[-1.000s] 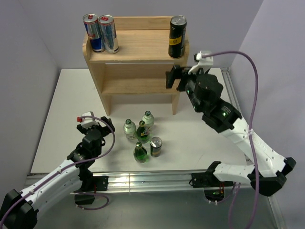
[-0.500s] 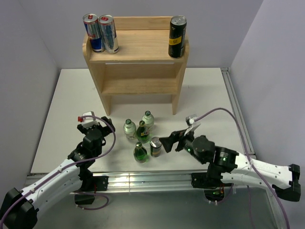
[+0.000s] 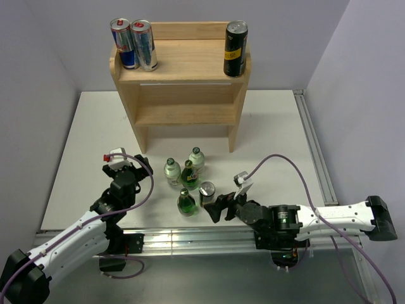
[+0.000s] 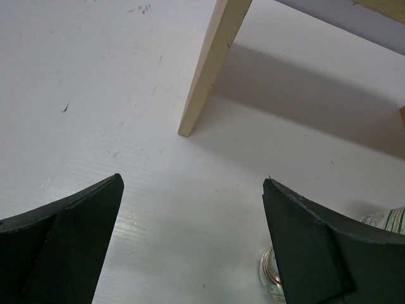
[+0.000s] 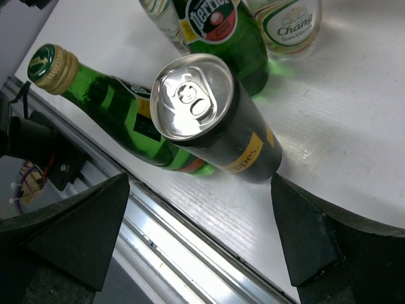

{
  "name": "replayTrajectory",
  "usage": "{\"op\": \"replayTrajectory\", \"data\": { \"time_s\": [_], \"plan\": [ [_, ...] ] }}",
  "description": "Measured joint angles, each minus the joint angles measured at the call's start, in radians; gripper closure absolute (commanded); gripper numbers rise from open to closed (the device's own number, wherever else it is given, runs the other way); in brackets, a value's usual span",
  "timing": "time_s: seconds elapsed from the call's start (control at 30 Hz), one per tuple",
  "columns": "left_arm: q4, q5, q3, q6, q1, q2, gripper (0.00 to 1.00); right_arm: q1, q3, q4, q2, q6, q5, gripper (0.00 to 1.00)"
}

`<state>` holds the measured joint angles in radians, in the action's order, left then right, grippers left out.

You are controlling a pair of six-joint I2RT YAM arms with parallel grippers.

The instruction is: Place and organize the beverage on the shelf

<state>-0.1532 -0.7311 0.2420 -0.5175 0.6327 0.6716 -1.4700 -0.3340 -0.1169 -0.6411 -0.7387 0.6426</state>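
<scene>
The light-wood shelf (image 3: 183,82) stands at the back with two Red Bull cans (image 3: 133,43) and a black-and-yellow can (image 3: 235,48) on its top tier. In front of it on the table stand several bottles (image 3: 189,175) and a black can (image 3: 207,194). My right gripper (image 3: 217,208) is open and empty, low at the table's front edge, just right of that can. In the right wrist view the black can (image 5: 215,120) sits ahead of the open gripper (image 5: 199,180), beside a green bottle (image 5: 107,104). My left gripper (image 3: 139,162) is open and empty, left of the bottles.
The left wrist view shows the open left gripper (image 4: 191,182) over white table, the shelf's left leg (image 4: 212,69) ahead, and a clear bottle's base (image 4: 271,273) by the right finger. A metal rail (image 3: 190,237) runs along the front edge. Perrier (image 5: 221,25) and Chang (image 5: 288,22) bottles stand behind the can.
My right arm has swung from beside the shelf's right side down to the table's front, coming in low next to the black can. The left arm has not moved.
</scene>
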Motion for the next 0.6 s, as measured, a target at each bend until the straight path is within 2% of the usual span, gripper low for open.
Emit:
{"op": "replayTrajectory", "data": {
  "time_s": [0.17, 0.6],
  "plan": [
    [0.000, 0.000, 0.000, 0.000, 0.000, 0.000, 0.01, -0.031, 0.014, 0.092, -0.125, -0.015, 0.032, 0.00],
    [0.000, 0.000, 0.002, 0.000, 0.000, 0.007, 0.01, -0.010, 0.039, 0.358, -0.500, 0.002, 0.154, 0.00]
  ]
}}
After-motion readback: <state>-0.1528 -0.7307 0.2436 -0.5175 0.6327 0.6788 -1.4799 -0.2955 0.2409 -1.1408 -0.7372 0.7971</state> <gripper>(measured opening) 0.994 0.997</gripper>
